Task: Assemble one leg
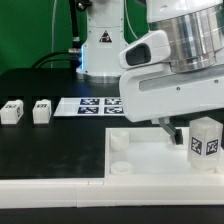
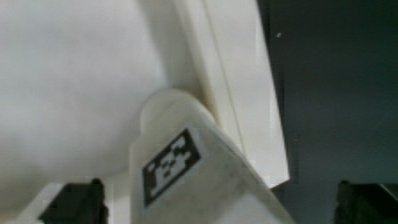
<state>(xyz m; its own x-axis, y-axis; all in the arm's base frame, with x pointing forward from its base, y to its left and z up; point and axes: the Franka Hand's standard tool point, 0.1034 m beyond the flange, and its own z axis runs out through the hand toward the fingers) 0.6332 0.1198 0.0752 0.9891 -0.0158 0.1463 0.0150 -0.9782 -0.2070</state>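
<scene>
A leg (image 1: 205, 140), a small white block with a black-and-white tag, stands upright on the near right corner of the large white panel (image 1: 150, 165). My gripper (image 1: 188, 135) hangs low over it and is open. In the wrist view the leg (image 2: 187, 160) sits between the two dark fingertips (image 2: 75, 203), with a gap on each side, at the panel's raised rim (image 2: 228, 80). Two more legs (image 1: 12, 110) (image 1: 42, 110) lie on the black table at the exterior view's left. The fourth leg is out of view.
The marker board (image 1: 95, 105) lies flat behind the panel. A round socket (image 1: 118, 143) sits at the panel's near left corner. The arm's base (image 1: 100, 45) stands at the back. The panel reaches the table's front edge.
</scene>
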